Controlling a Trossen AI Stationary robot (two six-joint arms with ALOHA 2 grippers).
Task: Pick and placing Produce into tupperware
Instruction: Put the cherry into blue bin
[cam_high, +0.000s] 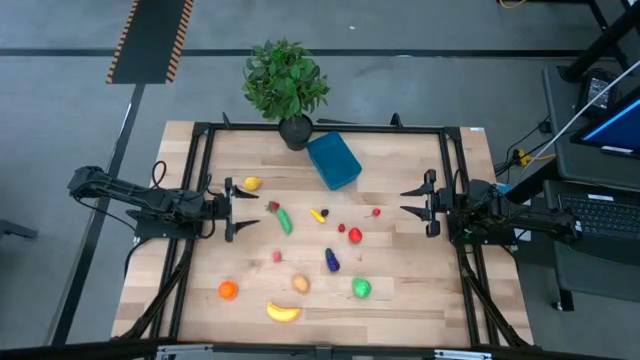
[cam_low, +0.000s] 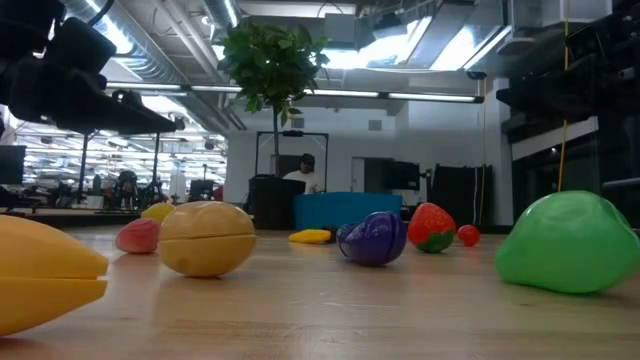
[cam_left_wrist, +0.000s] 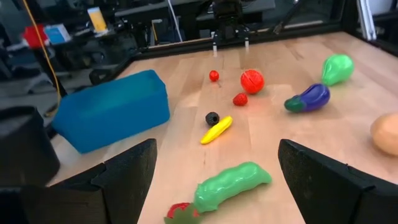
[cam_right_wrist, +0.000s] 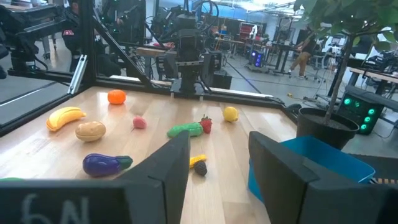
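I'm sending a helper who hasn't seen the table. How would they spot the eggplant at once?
Start at the blue tupperware by the potted plant, then move toward the opposite edge of the table, past the red berries. The eggplant lies there alone, between the tan potato and green apple. It is the only dark purple piece.

The table (cam_high: 400, 300) is pale wood, smooth and faintly satin, its plank seams showing; the blue tupperware (cam_left_wrist: 112, 115) looks like matt plastic with softly rounded edges; the toy green apple (cam_low: 565, 243) and purple eggplant (cam_low: 372, 238) are glossy plastic (ceiling lights glint on both); the tan potato (cam_low: 207, 238) is duller, with a moulded seam round its middle; the green cucumber (cam_left_wrist: 233, 185) is shiny and bumpy; the left gripper (cam_left_wrist: 217, 186) has matt black fingers (cam_left_wrist: 127, 180).
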